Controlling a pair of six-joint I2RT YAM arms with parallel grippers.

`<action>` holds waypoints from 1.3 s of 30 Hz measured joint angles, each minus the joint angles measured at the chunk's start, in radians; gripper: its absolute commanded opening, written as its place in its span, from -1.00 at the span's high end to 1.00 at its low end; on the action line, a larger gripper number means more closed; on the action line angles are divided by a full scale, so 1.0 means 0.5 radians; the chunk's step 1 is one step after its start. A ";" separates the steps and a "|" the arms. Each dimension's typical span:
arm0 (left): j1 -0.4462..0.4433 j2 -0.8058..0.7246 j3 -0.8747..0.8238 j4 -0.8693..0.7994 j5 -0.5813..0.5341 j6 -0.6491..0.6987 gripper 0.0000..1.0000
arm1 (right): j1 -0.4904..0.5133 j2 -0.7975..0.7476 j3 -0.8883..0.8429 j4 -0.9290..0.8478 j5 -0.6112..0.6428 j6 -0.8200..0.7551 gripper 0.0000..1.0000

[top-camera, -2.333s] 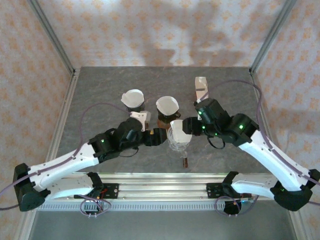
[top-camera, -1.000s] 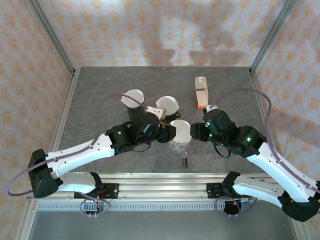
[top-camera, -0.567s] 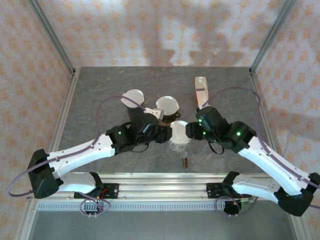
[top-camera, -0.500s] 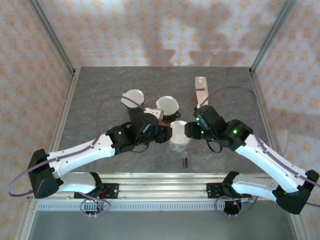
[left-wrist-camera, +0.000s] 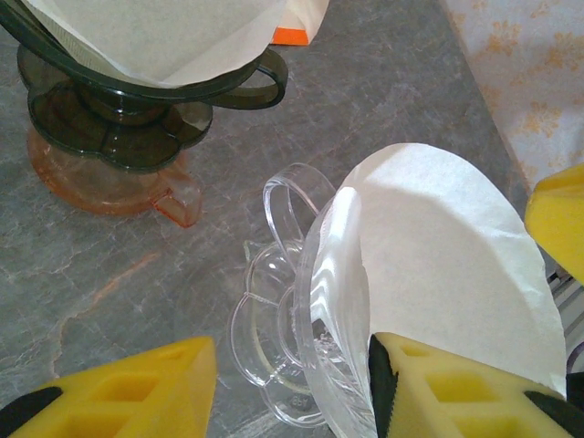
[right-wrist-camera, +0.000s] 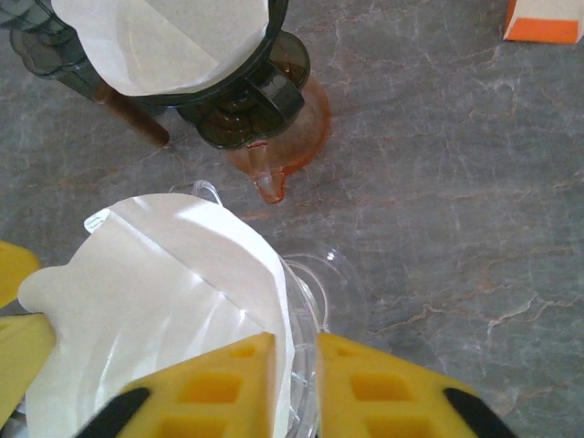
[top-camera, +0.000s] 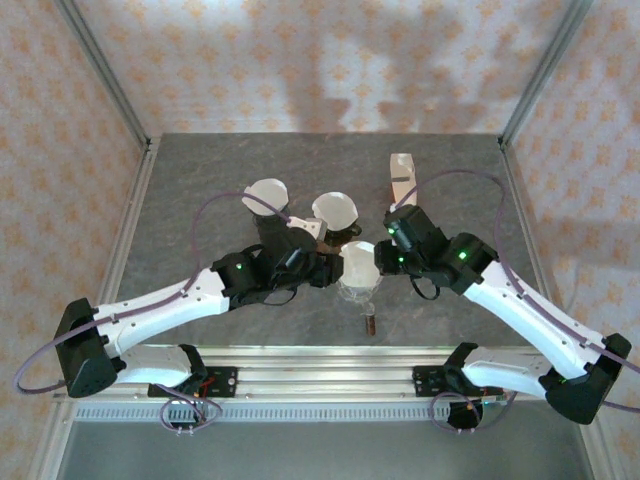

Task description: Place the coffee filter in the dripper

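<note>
The clear glass dripper (top-camera: 357,285) stands at the table's middle front, with the white coffee filter (top-camera: 358,261) sitting in its cone. In the right wrist view my right gripper (right-wrist-camera: 297,351) is shut on the coffee filter (right-wrist-camera: 173,283) and the dripper's rim (right-wrist-camera: 308,301), one finger inside and one outside. My left gripper (left-wrist-camera: 294,365) is open astride the dripper's (left-wrist-camera: 274,356) left wall. Its right finger (left-wrist-camera: 447,392) lies inside the cone against the filter (left-wrist-camera: 438,265), and its left finger (left-wrist-camera: 119,388) stands clear of the base.
A dark dripper with a filter (top-camera: 335,212) sits on an amber one (left-wrist-camera: 109,182) just behind. Another filter-lined dripper (top-camera: 266,197) stands back left, a white and orange box (top-camera: 402,178) back right. A small brown piece (top-camera: 369,323) lies in front.
My right gripper has moved down at the dripper and closed on the filter's edge and the rim. The filter has sunk lower in the cone. The left arm has barely moved.
</note>
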 measured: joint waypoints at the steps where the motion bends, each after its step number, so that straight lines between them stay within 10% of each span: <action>1: 0.000 0.000 -0.004 0.001 0.001 -0.001 0.02 | 0.000 0.000 -0.004 0.001 -0.002 0.002 0.75; 22: 0.013 -0.043 -0.065 0.009 0.014 -0.027 -0.19 | 0.000 0.017 -0.026 -0.002 -0.024 -0.002 0.88; 39: 0.013 -0.083 -0.148 0.054 0.015 -0.054 0.06 | 0.000 0.017 -0.026 -0.002 -0.024 0.000 0.88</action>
